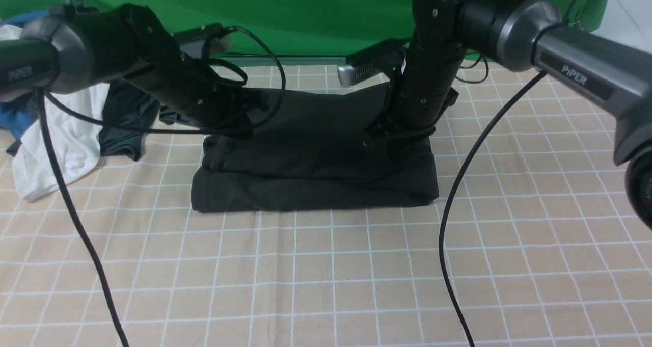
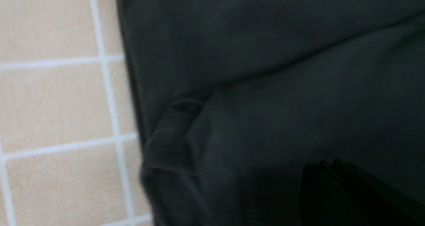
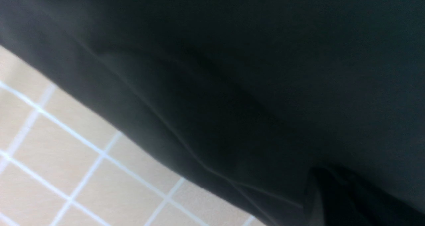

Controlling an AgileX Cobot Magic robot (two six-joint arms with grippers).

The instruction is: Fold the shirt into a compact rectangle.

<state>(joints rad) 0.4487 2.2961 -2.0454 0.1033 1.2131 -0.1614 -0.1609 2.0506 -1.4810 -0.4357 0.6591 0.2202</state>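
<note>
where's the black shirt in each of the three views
Front view: the black shirt lies folded at the middle of the checked cloth, both grippers just above it.
Left wrist view: it fills all but one side strip of cloth.
Right wrist view: it fills most of the picture; cloth shows in one corner.
Shared landmark: the beige cloth's white grid lines.

shirt [image 1: 316, 153] black; tabletop [image 1: 326, 275] beige with white grid; backdrop [image 1: 316, 10] green; white garment [image 1: 66, 143]; grey-teal garment [image 1: 125, 123].
</note>
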